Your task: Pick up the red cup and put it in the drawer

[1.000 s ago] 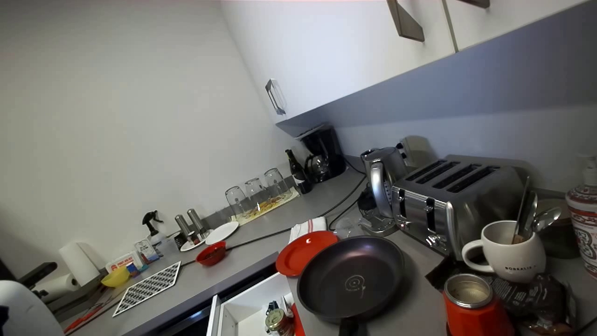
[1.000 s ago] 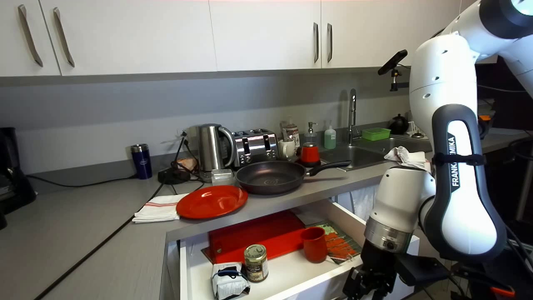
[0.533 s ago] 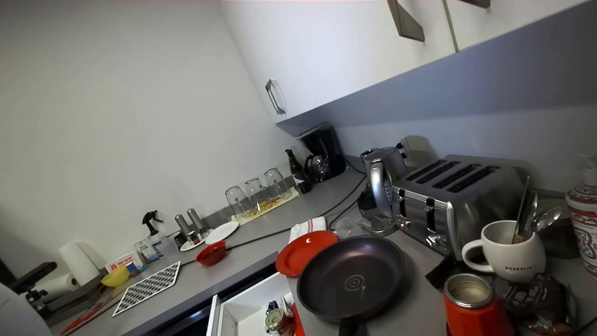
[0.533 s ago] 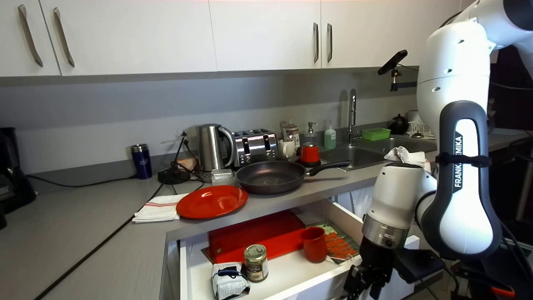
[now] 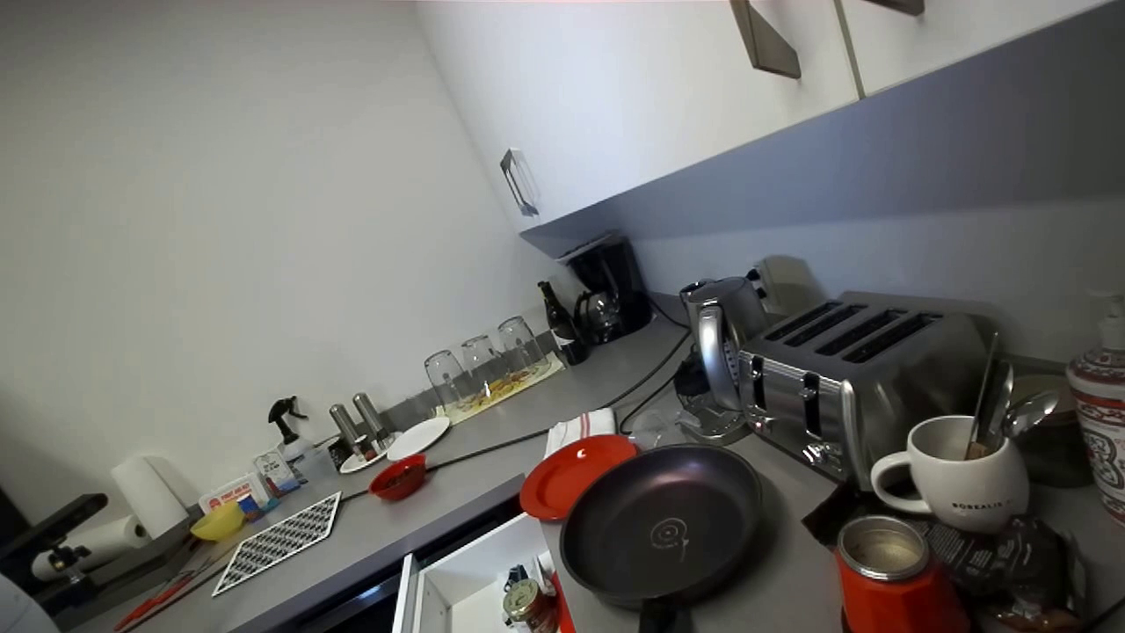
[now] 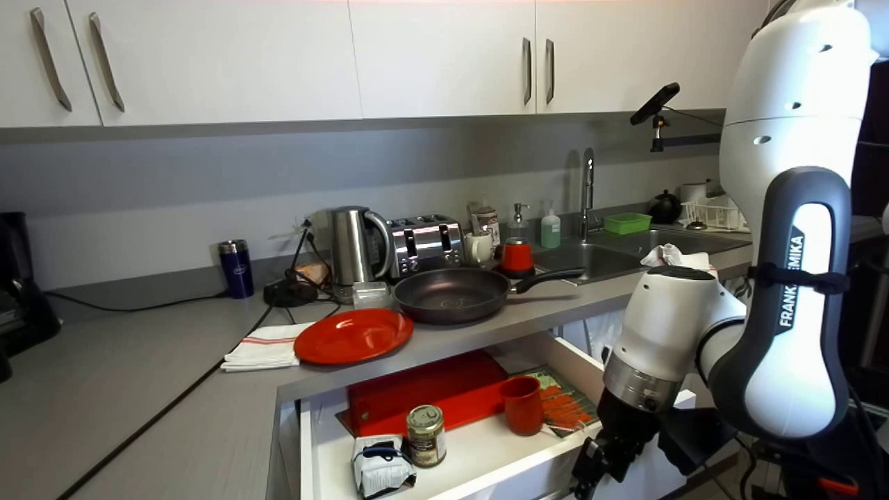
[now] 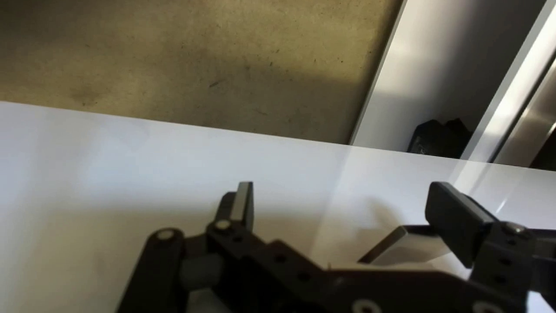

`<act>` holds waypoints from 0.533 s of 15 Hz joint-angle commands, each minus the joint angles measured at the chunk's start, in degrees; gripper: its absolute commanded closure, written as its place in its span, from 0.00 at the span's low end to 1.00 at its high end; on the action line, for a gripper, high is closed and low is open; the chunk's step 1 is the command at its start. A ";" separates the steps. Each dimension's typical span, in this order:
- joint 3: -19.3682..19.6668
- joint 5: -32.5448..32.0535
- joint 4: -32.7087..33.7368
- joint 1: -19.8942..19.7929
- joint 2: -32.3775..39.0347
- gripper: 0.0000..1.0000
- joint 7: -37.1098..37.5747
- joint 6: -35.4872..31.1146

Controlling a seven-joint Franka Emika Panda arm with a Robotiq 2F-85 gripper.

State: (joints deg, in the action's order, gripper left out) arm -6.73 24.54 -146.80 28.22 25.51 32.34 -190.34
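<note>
Red cup [image 6: 522,406]: stood upright inside the drawer [image 6: 479,444], at 5 o'clock from the centre of an exterior view.
Gripper [image 7: 342,195]: jaws parted wide, nothing held; placed at the drawer's front, at 4 o'clock from the cup in an exterior view.
Handle [image 7: 412,250]: seen at 4 o'clock from the middle of the gap; whether it is touched cannot be told.
Step in hand: placing is judged done; pushing the drawer in, or backing away, seems likely.
Doing it well: any push should be made slowly and squarely along the slide, the handle not hooked; a jolt could tip the cup or the jar [image 6: 426,436] near it. Clearance of the cup's rim beneath the tabletop [image 6: 125,375] should be checked.
Arm [image 6: 799,375]: "FRANK" and "EMIKA" can be read, split by a strap [image 6: 799,279].
White mug [image 5: 962,483]: "BOREALIS" is read, at 4 o'clock from the centre of an exterior view.
Jar label: too small to be read.
Tumbler [image 6: 236,271]: a pale emblem is shown, illegible.
</note>
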 commanded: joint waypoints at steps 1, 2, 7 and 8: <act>4.70 2.23 0.01 5.24 -0.81 0.00 -1.44 0.72; 5.34 2.42 0.04 5.98 -0.80 0.00 -1.42 0.76; 4.68 1.88 0.01 4.24 -1.52 0.00 -1.38 0.32; 4.62 1.74 0.11 3.66 -1.69 0.00 -1.47 0.49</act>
State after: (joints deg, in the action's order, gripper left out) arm -2.15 25.53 -146.73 33.57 25.48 32.30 -190.34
